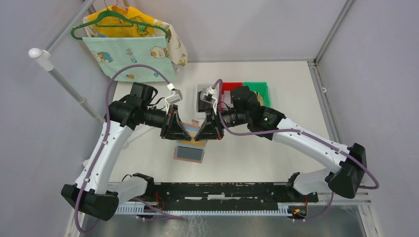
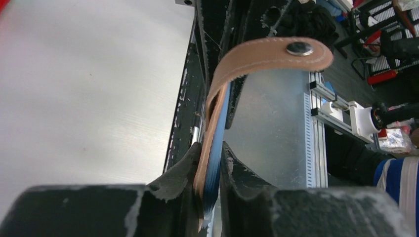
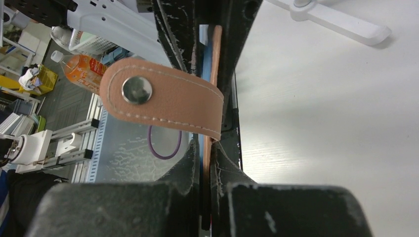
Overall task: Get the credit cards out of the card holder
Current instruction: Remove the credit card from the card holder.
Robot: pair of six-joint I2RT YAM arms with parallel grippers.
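Observation:
The pinkish-tan card holder (image 1: 190, 130) is held above the table between my two grippers. My left gripper (image 1: 183, 130) is shut on one edge of it. In the left wrist view (image 2: 212, 160) its jaws pinch the tan leather (image 2: 213, 118) with the blue sleeves against it, and the snap tab (image 2: 276, 54) curls over. My right gripper (image 1: 198, 131) is shut on it right beside the left one; in the right wrist view (image 3: 207, 155) the tab (image 3: 163, 101) shows. A blue-grey panel with a tan rim (image 1: 189, 153) lies just below; I cannot tell if it is a flap or a card. No separate credit cards show.
Red (image 1: 231, 87) and green (image 1: 259, 89) bins stand at the back, with a grey tray holding a dark item (image 1: 202, 98) beside them. Children's clothes on a green hanger (image 1: 131, 44) hang at the back left on a white pole (image 1: 59, 79).

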